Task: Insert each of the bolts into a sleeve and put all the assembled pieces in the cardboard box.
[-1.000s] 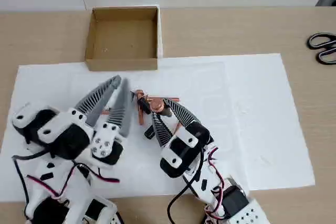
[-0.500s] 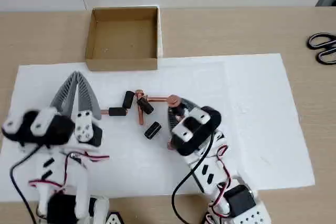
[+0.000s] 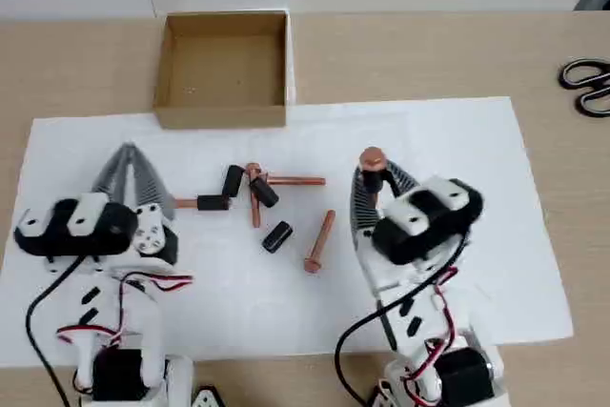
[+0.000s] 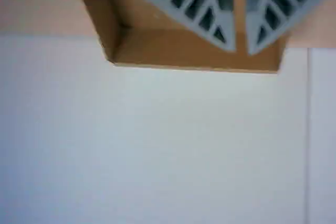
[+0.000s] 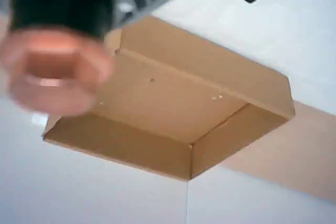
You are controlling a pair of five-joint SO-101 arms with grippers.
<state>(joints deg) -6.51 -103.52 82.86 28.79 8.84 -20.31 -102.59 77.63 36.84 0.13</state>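
We note one bolt (image 3: 372, 156), a black sleeve (image 3: 374, 179) on its shank, grasped by the right fingers (image 3: 357, 202) right of centre. At centre, loose bolts (image 3: 321, 238) and sleeves (image 3: 277, 236) lie on white paper (image 3: 457, 140). The cardboard box (image 3: 221, 117) sits upper left on the desk (image 3: 429, 54). The left fingers (image 3: 115, 176), lower left, are clenched together.

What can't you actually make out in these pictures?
High view: the scissors are cut off by the right edge.
Right wrist view: the bolt in the right gripper is blurred; its shaft is unreadable.
Left wrist view: the left gripper covers part of the cardboard box, and the edge crops its far side.
High view: the loose sleeves are too small to tell which hold bolts.
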